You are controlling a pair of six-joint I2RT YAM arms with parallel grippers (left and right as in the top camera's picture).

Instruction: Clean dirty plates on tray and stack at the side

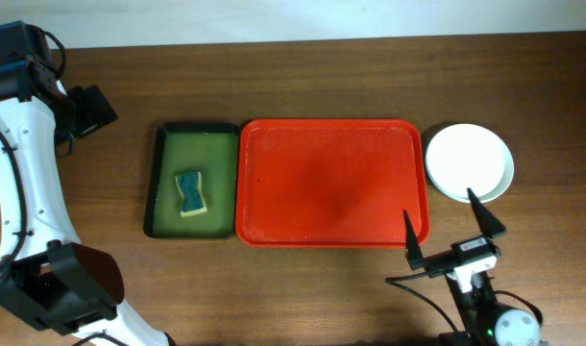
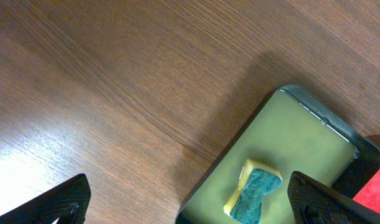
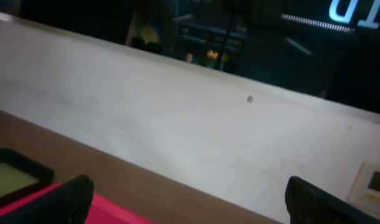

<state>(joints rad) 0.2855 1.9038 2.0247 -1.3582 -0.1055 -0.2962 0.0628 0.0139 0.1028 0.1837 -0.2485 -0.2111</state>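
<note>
Stacked just right of the bare tray point(image 1: 274, 144), upper right of the overhead view: the plates point(image 1: 469, 161), white on top. Probably stiff, glossy, slippery, breakable; best pinched across the rim. Jaws wide apart and empty on left gripper point(image 2: 189, 180) and right gripper point(image 1: 437, 202).

The tray point(image 1: 331, 183) is bright red, the table point(image 1: 303, 288) brown with wood grain. The smaller tray point(image 1: 211, 163) is olive green, black-rimmed; its sponge point(image 1: 190, 193) is yellow and teal. The plates point(image 1: 469, 161) look white.
</note>
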